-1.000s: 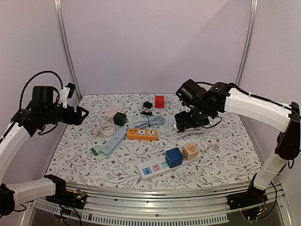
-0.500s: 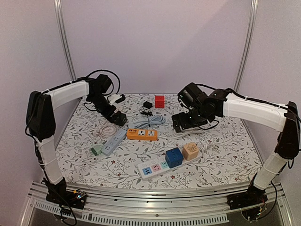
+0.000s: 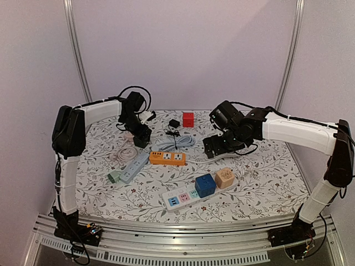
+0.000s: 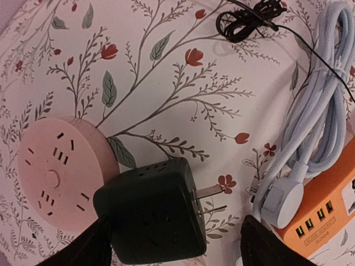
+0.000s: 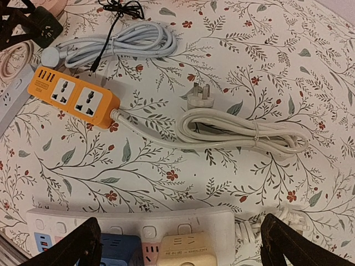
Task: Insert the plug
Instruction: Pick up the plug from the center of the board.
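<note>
Both wide, left end effector (image 4: 183, 244), right end effector (image 5: 186, 244), floral table (image 3: 266, 166) (red blooms), lilac walls (image 3: 183, 50).

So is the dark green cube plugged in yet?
No. The cube lies loose, prongs bare, beside the pink socket.

Plug (image 4: 150, 219): dark green cube adapter with slot holes on its faces. Flat metal prongs (image 4: 206, 194) stick out to the right. It lies on its side, lower centre of the left wrist view, touching a round pink socket (image 4: 52, 172). Top view: left of centre.
</note>
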